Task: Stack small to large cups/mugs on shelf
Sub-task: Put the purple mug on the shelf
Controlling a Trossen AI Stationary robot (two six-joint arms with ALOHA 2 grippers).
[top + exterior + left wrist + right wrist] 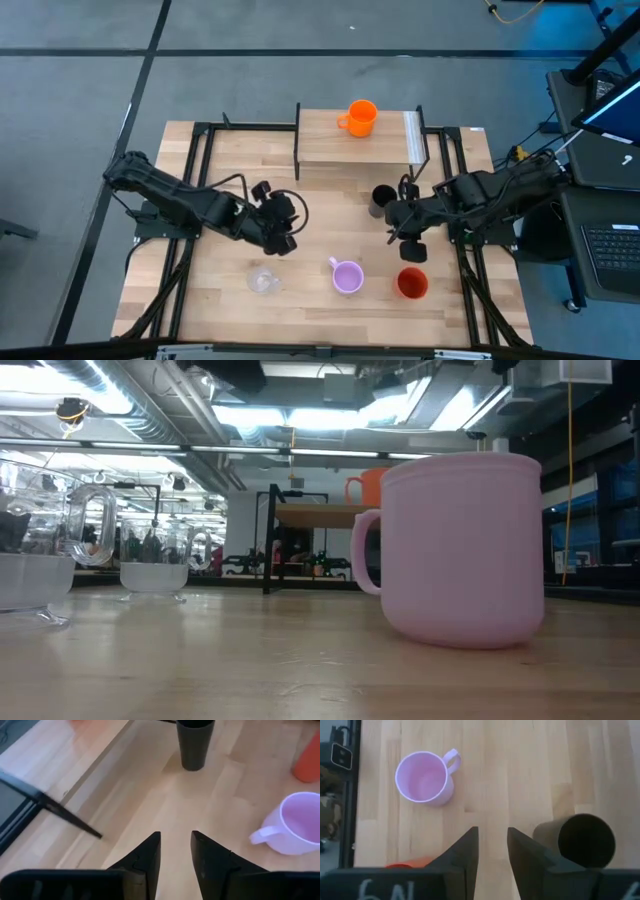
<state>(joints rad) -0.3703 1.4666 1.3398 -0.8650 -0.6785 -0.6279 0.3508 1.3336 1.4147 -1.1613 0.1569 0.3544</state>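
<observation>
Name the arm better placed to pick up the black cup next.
Right, probably. The right gripper hangs just beside the black cup, with nothing between its fingers. The left gripper, also holding nothing, sits farther off across the table.

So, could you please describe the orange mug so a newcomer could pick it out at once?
Find the small raised wooden shelf at the table's far edge. The orange mug stands alone on it, handled; the red-orange cup has no handle and sits down on the tabletop.
</observation>
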